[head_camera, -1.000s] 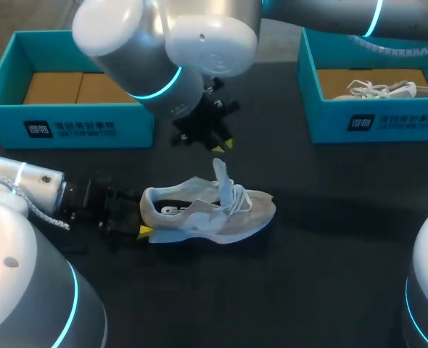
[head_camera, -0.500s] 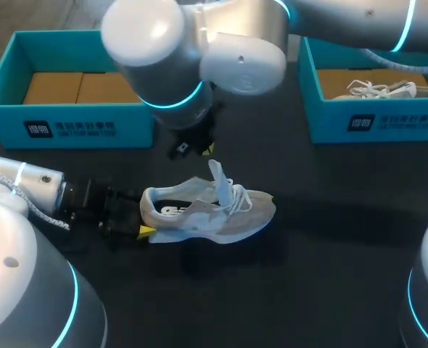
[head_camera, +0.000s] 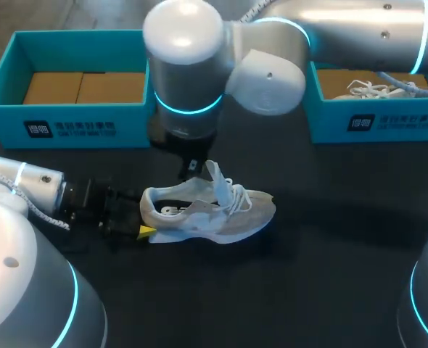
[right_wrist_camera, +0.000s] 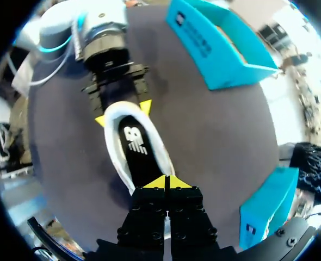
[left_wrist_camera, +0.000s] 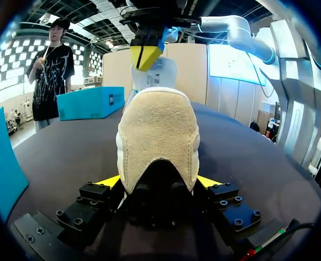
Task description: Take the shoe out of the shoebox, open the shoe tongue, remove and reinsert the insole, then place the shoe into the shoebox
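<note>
A pale grey-and-white shoe (head_camera: 214,210) lies on its sole in the middle of the dark table, its tongue (head_camera: 220,176) standing up. A black insole (right_wrist_camera: 136,144) with a white logo lies inside it. My left gripper (head_camera: 145,230) is shut on the shoe's suede heel (left_wrist_camera: 158,136), one yellow fingertip (left_wrist_camera: 109,181) against each side. My right gripper (right_wrist_camera: 166,183) hangs just above the shoe's opening beside the tongue, its yellow tips pressed together with nothing between them. The left wrist view shows my right gripper (left_wrist_camera: 146,56) over the tongue's top.
A teal shoebox (head_camera: 69,127) with brown cardboard inside stands at the back left. A second teal shoebox (head_camera: 373,119) at the back right holds another pale shoe (head_camera: 384,88). My right arm's wrist (head_camera: 188,72) looms over the table's middle.
My right arm has swung from the back of the table toward the shoe and come down over its opening, gripper shut. The left gripper and the shoe have stayed put.
</note>
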`<state>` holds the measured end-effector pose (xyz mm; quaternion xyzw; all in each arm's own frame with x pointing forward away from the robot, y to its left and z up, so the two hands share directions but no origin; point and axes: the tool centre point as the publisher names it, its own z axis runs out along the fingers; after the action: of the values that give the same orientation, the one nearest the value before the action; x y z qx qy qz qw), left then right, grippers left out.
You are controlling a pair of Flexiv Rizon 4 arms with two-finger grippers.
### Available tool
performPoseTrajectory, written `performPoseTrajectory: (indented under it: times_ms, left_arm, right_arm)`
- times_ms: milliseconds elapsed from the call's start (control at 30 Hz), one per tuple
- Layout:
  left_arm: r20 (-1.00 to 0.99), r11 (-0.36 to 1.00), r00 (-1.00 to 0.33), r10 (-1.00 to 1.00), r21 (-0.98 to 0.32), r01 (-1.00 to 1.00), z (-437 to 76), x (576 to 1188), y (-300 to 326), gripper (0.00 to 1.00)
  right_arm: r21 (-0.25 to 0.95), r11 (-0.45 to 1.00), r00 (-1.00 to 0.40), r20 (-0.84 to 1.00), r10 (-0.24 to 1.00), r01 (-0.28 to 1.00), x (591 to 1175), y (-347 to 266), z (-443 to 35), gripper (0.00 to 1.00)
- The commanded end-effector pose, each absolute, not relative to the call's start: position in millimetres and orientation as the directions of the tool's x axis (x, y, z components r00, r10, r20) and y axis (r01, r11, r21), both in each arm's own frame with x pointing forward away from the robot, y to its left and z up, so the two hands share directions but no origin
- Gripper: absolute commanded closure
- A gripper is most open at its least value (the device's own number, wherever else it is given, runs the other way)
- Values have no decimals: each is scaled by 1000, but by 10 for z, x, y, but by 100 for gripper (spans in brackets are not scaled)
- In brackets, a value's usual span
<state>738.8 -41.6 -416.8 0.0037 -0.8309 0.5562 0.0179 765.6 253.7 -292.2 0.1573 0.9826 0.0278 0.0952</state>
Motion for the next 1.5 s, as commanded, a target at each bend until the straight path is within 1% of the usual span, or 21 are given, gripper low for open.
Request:
performPoseTrajectory:
  times_ms: [33, 400, 567, 1267, 1400, 1500]
  left_arm:
    - [34, 383, -999, 13, -924, -26, -4202, 7389, -423, 100]
    - [34, 383, -999, 13, -924, -26, -4202, 7389, -423, 100]
    - [34, 383, -999, 13, -924, -26, -4202, 7389, -423, 100]
    - [34, 383, -999, 13, -924, -26, -4202, 7389, -423, 100]
    - [34, 383, -999, 13, -924, -26, -4202, 7389, -423, 100]
    - [34, 383, -999, 13, -924, -26, -4202, 7389, -423, 100]
  right_arm:
    - [106, 981, -986, -12, 163, 161, 7664, 2512, -3089, 100]
    - [74, 983, -985, 34, 168, 170, 7648, 2533, -3382, 100]
    - [73, 979, -981, 55, 188, 192, 7634, 2529, -3493, 100]
    - [73, 979, -981, 55, 188, 192, 7634, 2529, -3493, 100]
    - [75, 984, -987, 0, 163, 163, 7604, 2548, -3547, 100]
    - [43, 990, -991, -11, 137, 136, 7590, 2582, -3593, 100]
